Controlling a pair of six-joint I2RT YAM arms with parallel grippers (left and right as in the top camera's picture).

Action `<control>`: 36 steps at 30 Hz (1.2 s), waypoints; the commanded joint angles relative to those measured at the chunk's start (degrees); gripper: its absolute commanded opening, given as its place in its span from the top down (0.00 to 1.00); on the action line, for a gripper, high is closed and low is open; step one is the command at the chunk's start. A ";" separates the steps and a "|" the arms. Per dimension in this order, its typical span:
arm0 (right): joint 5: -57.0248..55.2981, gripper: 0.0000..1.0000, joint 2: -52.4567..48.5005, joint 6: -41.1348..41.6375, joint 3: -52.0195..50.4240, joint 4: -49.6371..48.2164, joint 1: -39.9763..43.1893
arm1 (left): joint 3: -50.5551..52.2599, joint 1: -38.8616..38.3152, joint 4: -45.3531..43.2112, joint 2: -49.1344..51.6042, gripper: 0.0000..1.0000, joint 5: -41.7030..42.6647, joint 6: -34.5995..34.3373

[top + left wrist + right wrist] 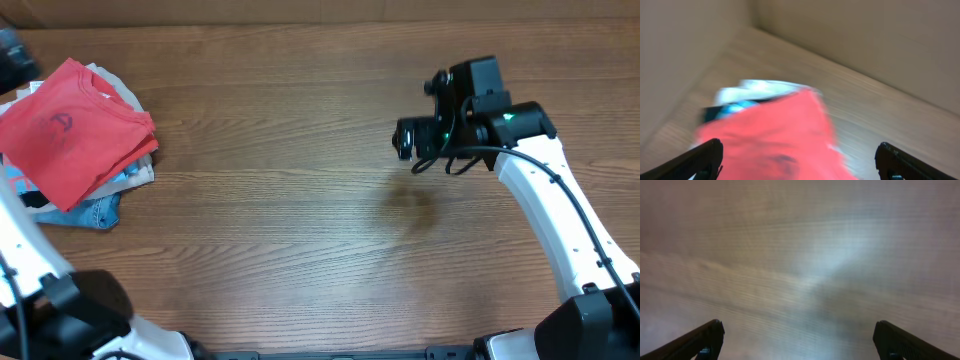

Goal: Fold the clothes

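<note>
Tee [75, 130] lies folded atop a pile [100, 208] at the table's [300, 250] far-left edge. Likely light, soft and floppy, so pinch a folded edge. Left gripper [799, 160] gapes wide near it, empty. Right gripper [797, 340] is also wide, empty, over the table.

Coral-red T-shirt [70, 125] with a dark logo, blue denim garment [98, 212], brown wood-grain table [300, 250].

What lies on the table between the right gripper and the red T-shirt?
Nothing. The overhead view shows only bare wooden table between the right gripper and the red T-shirt.
</note>
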State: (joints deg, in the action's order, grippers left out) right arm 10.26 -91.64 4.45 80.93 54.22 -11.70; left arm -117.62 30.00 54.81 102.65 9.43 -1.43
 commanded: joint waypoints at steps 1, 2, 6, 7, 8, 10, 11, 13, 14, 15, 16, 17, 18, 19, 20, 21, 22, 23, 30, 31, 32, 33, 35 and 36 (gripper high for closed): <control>0.17 0.00 1.64 0.07 3.87 -3.37 0.22 | -0.61 -7.52 2.03 -1.40 0.00 1.09 0.50; 0.00 0.00 1.64 0.07 4.35 -5.18 0.22 | -0.61 -10.01 2.45 -1.44 0.00 1.11 1.25; -0.90 0.00 1.64 0.09 4.72 -11.17 0.22 | -0.61 -19.76 5.64 -1.42 0.00 0.00 3.45; -1.84 0.00 1.64 0.09 4.72 -12.26 0.22 | -0.61 -21.59 6.64 -1.42 0.00 -0.44 4.09; -2.86 0.00 1.64 0.09 4.72 -12.92 0.22 | -0.61 -23.19 7.61 -1.42 0.00 -0.85 4.26; -4.92 0.00 1.64 0.09 4.85 -12.96 0.22 | -0.61 -25.90 10.27 -1.42 0.00 -0.94 4.22; -5.77 0.00 1.64 0.09 5.20 -11.72 0.22 | -0.61 -26.71 11.98 -1.42 0.00 -0.87 4.22; -6.45 0.00 1.81 0.07 6.38 -7.89 0.22 | -0.61 -27.71 16.70 -1.51 0.00 -0.90 3.93; -6.86 0.00 2.05 0.11 7.06 -5.57 0.24 | -0.61 -27.85 19.71 -1.53 0.00 -0.87 3.21; -6.88 0.00 2.54 0.11 7.48 -3.91 0.31 | -0.61 -27.82 22.18 -1.53 0.00 -0.85 2.27; -6.99 0.00 3.23 0.17 7.52 -2.71 0.42 | -0.61 -27.80 24.44 -1.53 0.00 -0.87 1.64; -7.10 0.00 4.04 0.57 7.52 -1.64 0.61 | -0.61 -27.78 26.36 -1.53 0.00 -0.90 1.60; -7.28 0.00 5.09 1.60 7.52 -0.44 0.96 | -0.61 -27.78 28.22 -1.53 0.01 -1.05 1.64; -7.23 0.00 6.05 2.34 7.50 0.59 1.36 | -0.61 -27.78 29.55 -1.64 0.03 -1.05 1.64; -7.23 0.00 7.67 3.15 7.48 2.36 2.12 | -0.61 -27.78 31.74 -1.95 0.04 -1.05 1.64; -7.26 0.00 8.63 3.30 7.43 3.37 2.51 | -0.52 -27.80 32.68 -2.27 0.07 -1.03 1.62; -7.23 0.00 9.66 3.32 7.39 4.44 2.93 | -0.35 -27.87 33.55 -2.62 0.09 -1.03 1.62; -7.26 0.00 10.80 3.30 7.23 5.44 3.26 | -0.02 -27.93 34.21 -3.13 0.10 -1.05 1.62; -9.40 0.00 23.26 4.85 -1.18 4.76 4.11 | 8.39 -28.70 28.74 -13.07 0.14 -1.11 1.90; -9.33 0.00 25.35 4.94 -3.30 3.65 4.11 | 11.08 -28.70 26.69 -15.87 0.14 -1.09 1.88; -9.27 0.00 27.45 5.40 -5.55 2.47 4.11 | 13.73 -28.70 24.81 -18.56 0.14 -1.07 1.86; -9.11 0.00 29.53 5.49 -7.87 1.25 4.11 | 16.59 -28.70 22.91 -21.33 0.13 -1.11 1.88; -9.11 0.00 33.86 5.97 -12.94 -1.20 4.11 | 22.86 -28.70 19.15 -27.26 0.10 -1.88 1.88; -9.09 0.00 35.76 6.14 -15.23 -2.19 4.11 | 26.27 -28.70 17.31 -30.45 0.08 -2.75 1.88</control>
State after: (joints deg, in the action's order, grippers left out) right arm 2.02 -60.71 9.10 72.05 53.95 -7.81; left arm -99.24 1.85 75.29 81.47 8.47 0.71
